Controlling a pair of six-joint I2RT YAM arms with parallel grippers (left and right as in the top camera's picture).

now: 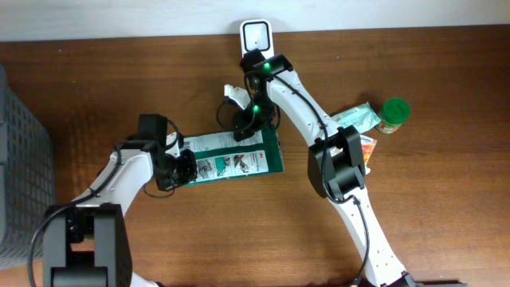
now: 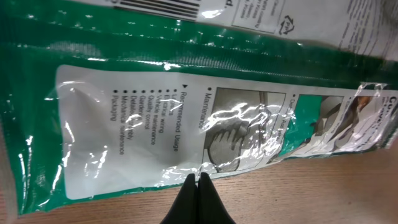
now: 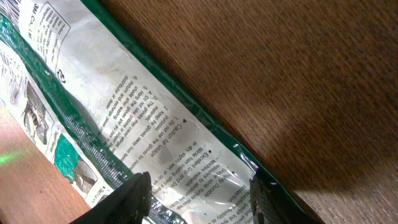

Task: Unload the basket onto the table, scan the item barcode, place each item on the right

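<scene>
The item is a flat green and white glove package (image 1: 235, 159) lying across the middle of the table. Its printed back fills the left wrist view (image 2: 143, 118), and part of a barcode (image 2: 158, 6) shows at the top edge there. My left gripper (image 1: 185, 167) is shut and holds nothing; its tips (image 2: 198, 179) rest on the wood at the package's near edge. My right gripper (image 1: 247, 119) is at the package's far edge. Its fingers (image 3: 134, 190) stand on either side of the crinkled package (image 3: 186, 143).
A white scanner (image 1: 255, 36) stands at the table's back edge. To the right lie a jar with a green lid (image 1: 393, 114), a pale pouch (image 1: 355, 119) and an orange packet (image 1: 367, 148). A grey basket (image 1: 20, 159) sits at the far left.
</scene>
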